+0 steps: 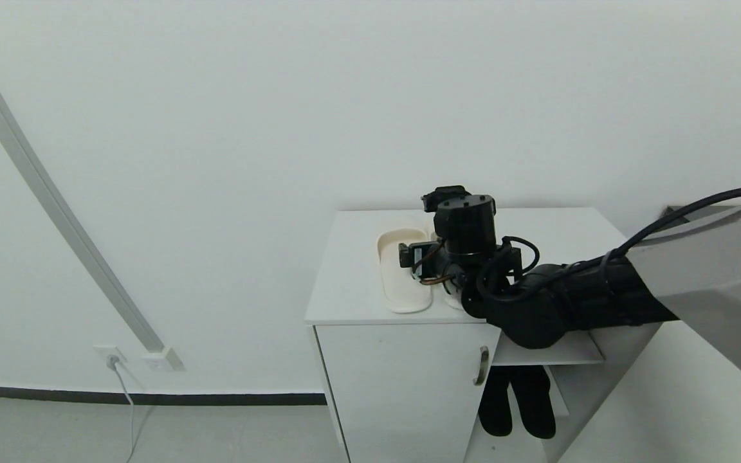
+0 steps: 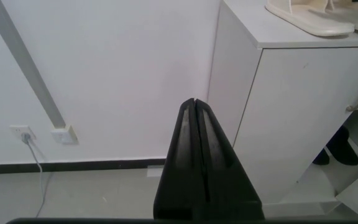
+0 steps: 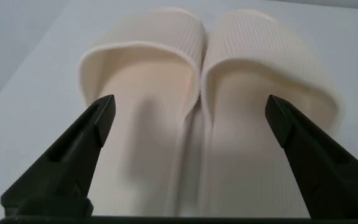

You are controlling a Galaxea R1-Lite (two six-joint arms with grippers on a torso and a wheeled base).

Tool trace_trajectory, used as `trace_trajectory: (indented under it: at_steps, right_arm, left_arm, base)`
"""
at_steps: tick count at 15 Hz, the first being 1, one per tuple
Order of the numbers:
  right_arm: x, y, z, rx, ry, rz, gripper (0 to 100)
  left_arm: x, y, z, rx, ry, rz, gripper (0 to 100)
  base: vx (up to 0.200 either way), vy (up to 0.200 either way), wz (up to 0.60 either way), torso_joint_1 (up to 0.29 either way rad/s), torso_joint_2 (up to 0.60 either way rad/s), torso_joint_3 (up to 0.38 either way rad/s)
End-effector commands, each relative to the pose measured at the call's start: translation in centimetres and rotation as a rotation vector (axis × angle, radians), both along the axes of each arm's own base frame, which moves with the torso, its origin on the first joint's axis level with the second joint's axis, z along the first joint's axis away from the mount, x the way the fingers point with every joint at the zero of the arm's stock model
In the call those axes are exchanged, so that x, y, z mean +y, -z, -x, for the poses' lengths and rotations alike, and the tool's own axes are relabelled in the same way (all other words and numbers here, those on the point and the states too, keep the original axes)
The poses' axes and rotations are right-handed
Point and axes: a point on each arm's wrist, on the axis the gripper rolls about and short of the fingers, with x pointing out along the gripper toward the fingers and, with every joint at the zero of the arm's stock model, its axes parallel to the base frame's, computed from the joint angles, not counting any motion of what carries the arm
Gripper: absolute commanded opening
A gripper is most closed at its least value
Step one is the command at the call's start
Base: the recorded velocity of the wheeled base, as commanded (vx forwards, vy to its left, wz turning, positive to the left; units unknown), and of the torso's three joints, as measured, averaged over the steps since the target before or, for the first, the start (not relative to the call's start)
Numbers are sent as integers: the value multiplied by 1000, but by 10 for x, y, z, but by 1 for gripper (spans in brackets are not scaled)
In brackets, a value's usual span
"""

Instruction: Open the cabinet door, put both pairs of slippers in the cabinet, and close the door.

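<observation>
- Right end effector point(image 3: 191, 109) hovers with jaws spread wide over the cream slippers point(image 3: 204, 93), likely to pinch both together.
- Left end effector point(image 2: 194, 106) is closed and empty, parked clear of the cabinet point(image 2: 291, 112).
- Its right side stands open, with the black slippers point(image 1: 518, 399) inside.
- The cream slippers lie touching on its top.

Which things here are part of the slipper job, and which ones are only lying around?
Job:
cabinet
cream slippers, on its top
black slippers, inside it
right hand, open over the cream pair

Not the job:
wall socket
cable plugged into it
grey wall strip
</observation>
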Motion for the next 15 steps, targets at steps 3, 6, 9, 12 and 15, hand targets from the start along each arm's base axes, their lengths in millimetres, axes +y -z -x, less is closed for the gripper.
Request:
trace_trajectory:
  at_steps: [3,6,9,12,15]
  right_arm:
    - [6,19,-27,7,12,1,100]
    - [8,23,-40,-5,22,-10,100]
    - [8,25,-45,-11,28,-15,0]
    - [7,20,-44,-20,29,-20,0]
    - [7,13,-40,-27,26,-24,0]
  left_arm:
    - [0,0,0,2,0,1,0]
    - [0,0,0,1,0,2,0]
    - [0,0,0,1,-2,2,0]
    - [0,0,0,1,-2,4,0]
    - [0,0,0,1,-3,4,0]
  base:
    - [0,0,0,0,0,0]
    - [0,0,0,0,0,0]
    - [0,0,0,0,0,0]
    - [0,0,0,0,0,0]
    - [0,0,0,0,0,0]
